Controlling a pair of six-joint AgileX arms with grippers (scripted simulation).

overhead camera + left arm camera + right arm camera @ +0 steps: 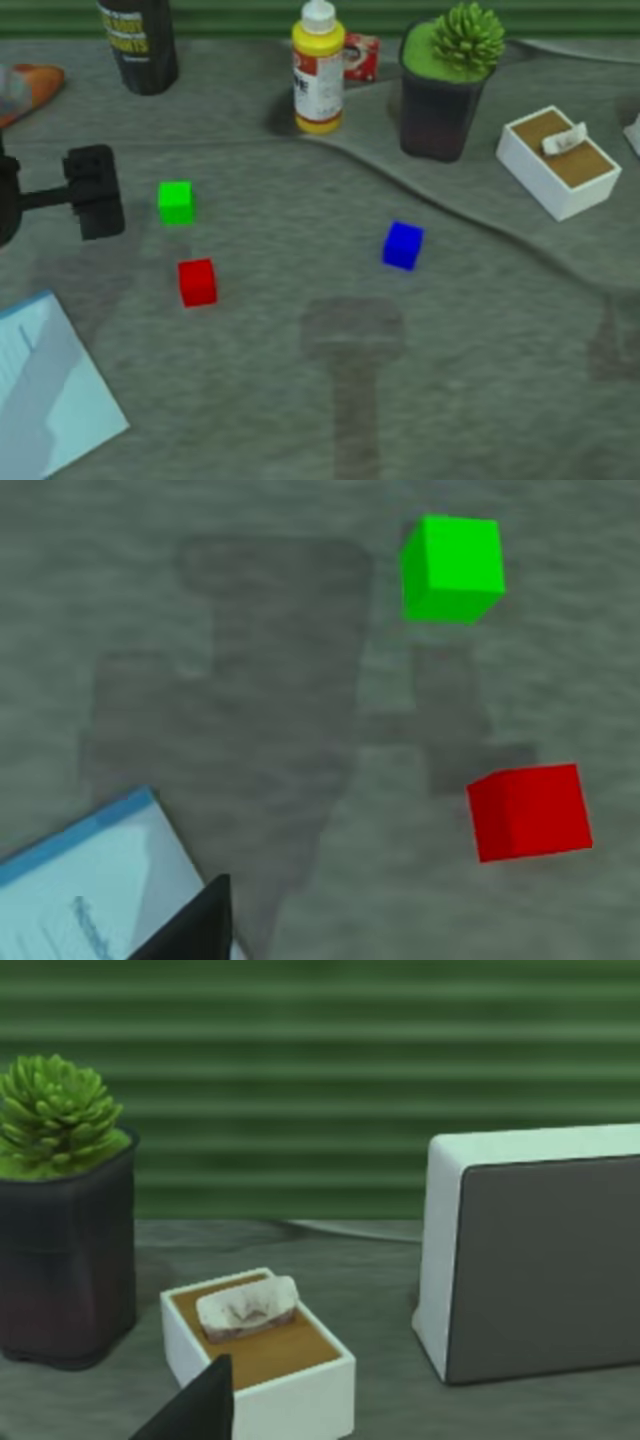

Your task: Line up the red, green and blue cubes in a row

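The green cube point(175, 202) rests on the grey cloth at the left, with the red cube point(197, 282) just nearer the front. Well apart from them, the blue cube point(402, 245) lies right of centre. My left gripper point(108, 192) hovers open and empty just left of the green cube. Its wrist view looks down on the green cube point(452, 568) and the red cube point(530, 812), with one dark fingertip point(200, 930) at the edge. My right arm is outside the top view. Only one dark fingertip point(200, 1410) shows in its wrist view, with nothing held.
Along the back stand a black can point(140, 45), a yellow bottle point(318, 75) and a potted succulent point(445, 85). A white box with a brown top point(555, 160) sits at the right. A light blue booklet point(45, 395) covers the front left corner. A grey-faced white case point(540, 1250) stands near the right arm.
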